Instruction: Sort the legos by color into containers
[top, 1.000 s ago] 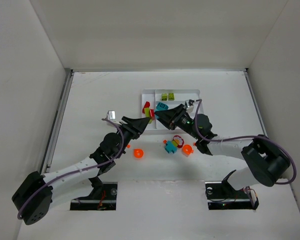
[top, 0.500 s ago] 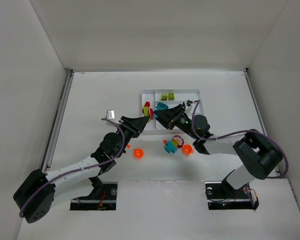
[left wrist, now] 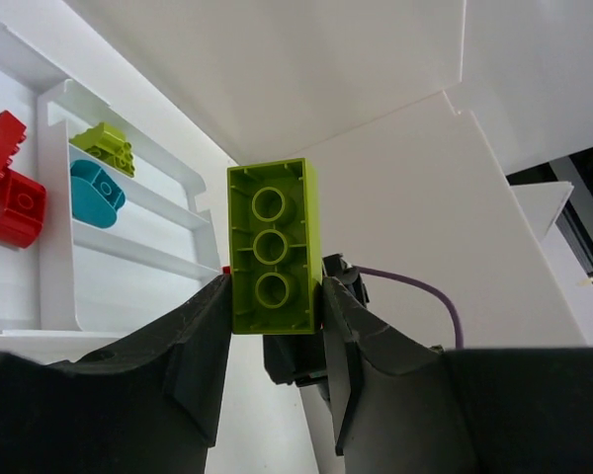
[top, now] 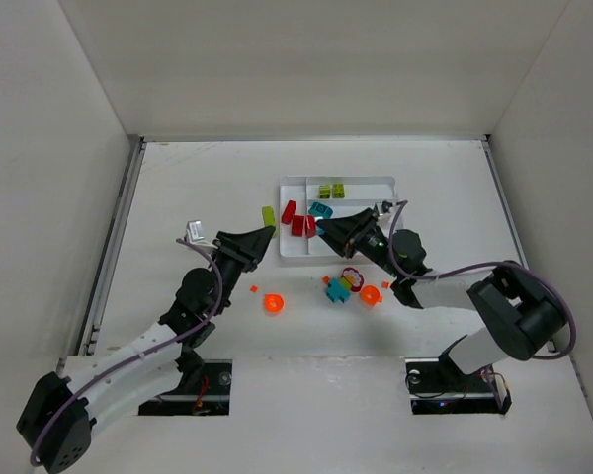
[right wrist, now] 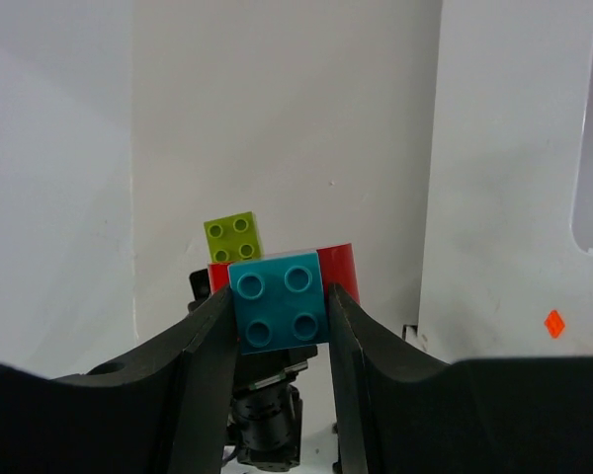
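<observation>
White walls close round a pale desk (top: 178,188), with the white tray (top: 376,190) toward its far side. Sorting looks partly done. 2 red bricks (top: 298,224) lie in the narrow side slot, 2 yellow-green pieces (top: 325,191) in the farthest long slot, and a teal piece (left wrist: 97,188) in the slot next to it. A rounded orange piece (top: 273,303), another orange one (top: 372,294) and a loose teal brick (top: 334,290) wait on the desk nearer the arms.

Both arms are mid-carry. The left hand (left wrist: 274,308) is clamped on a long yellow-green brick (left wrist: 272,237), held just outside the tray's left edge. The right hand (right wrist: 280,331) grips a 4-stud teal brick (right wrist: 281,294) close to the reds, at the tray's near-left part.

As I judge it, the left hand's brick must cross the side slot to the farthest long slot and be let go beside its 2 matches. The right hand needs its teal brick parted from the red one joined to it, then only a short reach to the teal slot before opening. The 2 hands are close, so 1 should likely go first.

1 s ago the left hand was reaching in over the side slot, its green brick right against the reds. It has since drawn back leftward, clear of the tray and still gripping, leaving all 3 reds uncovered. The right hand has barely shifted
</observation>
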